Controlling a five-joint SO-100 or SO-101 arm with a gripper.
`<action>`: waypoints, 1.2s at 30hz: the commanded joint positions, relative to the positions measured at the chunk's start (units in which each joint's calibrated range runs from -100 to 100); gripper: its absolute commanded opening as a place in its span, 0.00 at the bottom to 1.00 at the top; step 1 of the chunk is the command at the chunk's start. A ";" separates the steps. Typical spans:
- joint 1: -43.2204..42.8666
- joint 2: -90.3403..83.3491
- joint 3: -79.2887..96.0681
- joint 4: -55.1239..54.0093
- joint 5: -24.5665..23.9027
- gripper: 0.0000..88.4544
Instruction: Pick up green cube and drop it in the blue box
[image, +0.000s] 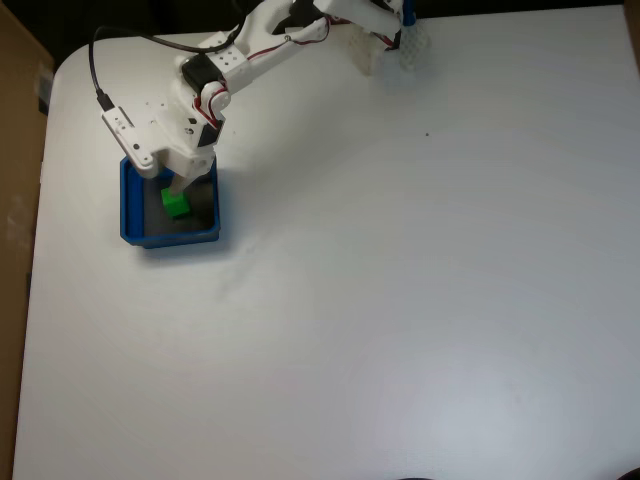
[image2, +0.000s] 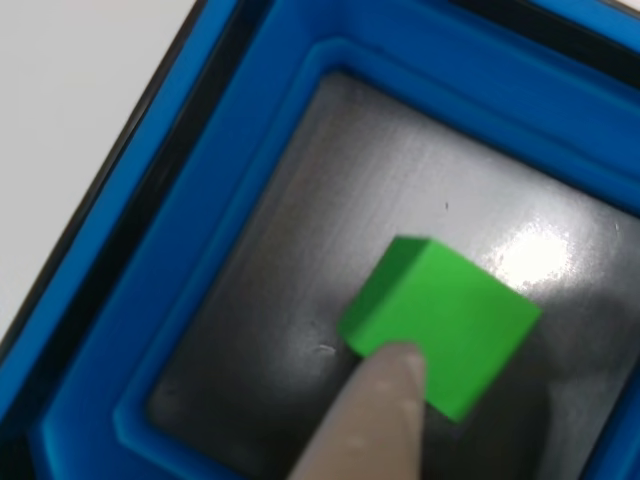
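The green cube (image2: 440, 320) sits inside the blue box (image2: 150, 300); the gripper's (image: 180, 188) hold cannot be told. Dropping step; withdrawal seems next.

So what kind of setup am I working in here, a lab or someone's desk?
Probably a hobby or lab bench: a plain white table with rounded corners, a small white arm clamped at its far edge, and just the blue box holding the green cube. Nothing domestic is in view.
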 joint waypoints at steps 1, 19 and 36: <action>0.55 -1.85 -3.06 -0.27 -0.15 0.29; 1.06 -11.88 -0.35 0.64 -0.10 0.29; 0.70 -39.12 20.51 0.64 0.20 0.25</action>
